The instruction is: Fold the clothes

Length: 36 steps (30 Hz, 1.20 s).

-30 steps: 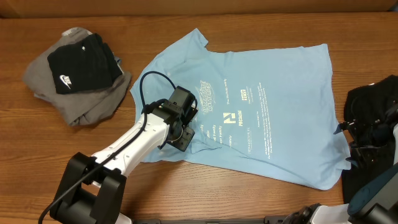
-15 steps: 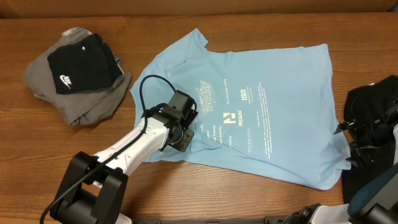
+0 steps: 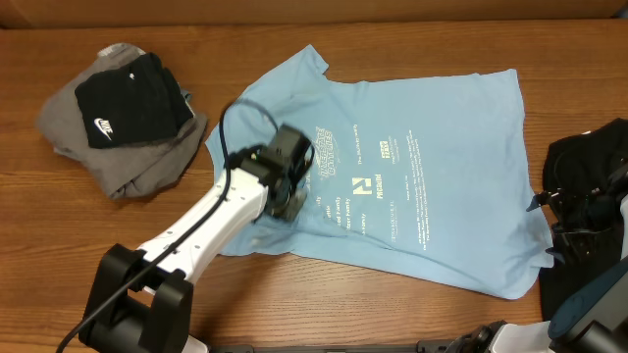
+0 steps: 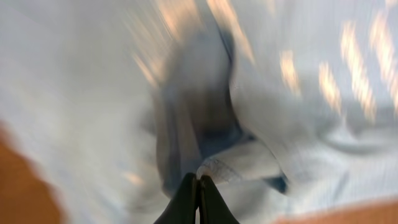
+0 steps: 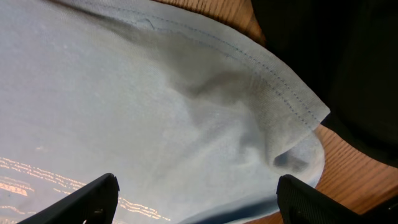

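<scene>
The light blue T-shirt [image 3: 422, 167] lies spread on the wooden table, white lettering up. My left gripper [image 3: 292, 202] is over its left part, near the sleeve. In the left wrist view the left gripper [image 4: 199, 180] is shut on a hemmed fold of the light blue T-shirt [image 4: 292, 124], and the picture is blurred by motion. My right gripper [image 5: 198, 190] stands open just above the T-shirt [image 5: 155, 106] at its hemmed corner, with nothing between its fingers. The right arm [image 3: 589, 211] is at the far right of the overhead view.
A folded pile of grey and black Nike pieces [image 3: 123, 118] sits at the back left. A plain black garment [image 3: 579, 157] lies at the right edge, beside the shirt's corner, and shows as black cloth [image 5: 336, 56] in the right wrist view.
The left gripper has shut on the shirt's fabric and shifted slightly toward the far side, pulling the cloth with it. The right arm has not moved.
</scene>
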Tool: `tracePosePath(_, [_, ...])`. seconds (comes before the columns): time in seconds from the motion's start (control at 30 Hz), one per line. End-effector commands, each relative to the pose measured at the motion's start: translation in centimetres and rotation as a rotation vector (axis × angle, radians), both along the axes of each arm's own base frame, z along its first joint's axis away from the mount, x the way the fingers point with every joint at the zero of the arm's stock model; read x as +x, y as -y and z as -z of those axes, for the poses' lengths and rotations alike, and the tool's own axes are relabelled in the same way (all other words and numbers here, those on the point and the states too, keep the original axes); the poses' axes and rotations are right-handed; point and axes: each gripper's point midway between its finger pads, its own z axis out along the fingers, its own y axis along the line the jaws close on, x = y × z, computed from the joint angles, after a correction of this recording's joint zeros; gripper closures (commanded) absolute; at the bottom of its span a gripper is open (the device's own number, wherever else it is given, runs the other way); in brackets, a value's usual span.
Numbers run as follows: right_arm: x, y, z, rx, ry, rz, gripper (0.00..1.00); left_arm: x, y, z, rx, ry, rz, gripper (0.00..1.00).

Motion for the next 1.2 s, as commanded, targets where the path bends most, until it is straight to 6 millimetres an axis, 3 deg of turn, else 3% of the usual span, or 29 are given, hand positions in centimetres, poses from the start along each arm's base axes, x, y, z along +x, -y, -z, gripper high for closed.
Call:
tracePosePath(0.0, [0.4, 0.2, -0.6, -0.012, 0.027, -0.003, 0.15, 4.4, -1.4, -3.9, 0.111, 0.212, -0.063, 0.93])
tracePosePath(0.07, [0.4, 0.2, -0.6, -0.011, 0.025, -0.003, 0.15, 5.7, -1.4, -4.6, 0.113, 0.275, -0.079, 0.34])
tracePosePath(0.13, [0.3, 0.1, -0.6, -0.009, 0.023, -0.003, 0.15, 5.7, -0.9, -4.5, 0.088, 0.27, -0.073, 0.25])
tracePosePath(0.27, [0.4, 0.1, -0.6, -0.01, 0.023, -0.003, 0.15, 4.2, -0.2, -3.7, 0.046, 0.189, -0.045, 0.22])
tracePosePath(0.43, [0.4, 0.1, -0.6, -0.011, 0.025, -0.003, 0.15, 2.9, -1.6, -2.7, 0.077, 0.122, -0.058, 0.28])
tracePosePath(0.57, [0.4, 0.1, -0.6, -0.011, 0.025, -0.003, 0.15, 2.7, -2.4, -0.6, 0.035, 0.088, -0.086, 0.27])
tracePosePath(0.73, [0.4, 0.2, -0.6, -0.011, 0.026, -0.003, 0.14, 2.8, -1.2, 2.5, -0.131, 0.022, -0.045, 0.27])
tracePosePath(0.87, [0.4, 0.1, -0.6, -0.011, 0.026, -0.003, 0.14, 2.6, 0.5, 4.0, -0.236, -0.044, 0.01, 0.32])
tracePosePath(0.97, [0.3, 0.1, -0.6, -0.009, 0.023, -0.003, 0.14, 1.5, 1.7, 4.7, -0.292, -0.1, 0.084, 0.42])
tracePosePath(1.1, [0.3, 0.0, -0.6, -0.007, 0.02, -0.003, 0.14, 0.5, 1.0, 5.1, -0.26, -0.143, 0.102, 0.96])
tracePosePath(1.17, [0.3, 0.1, -0.6, -0.008, 0.021, -0.003, 0.14, 0.4, 0.4, 4.8, -0.239, -0.153, 0.095, 0.96])
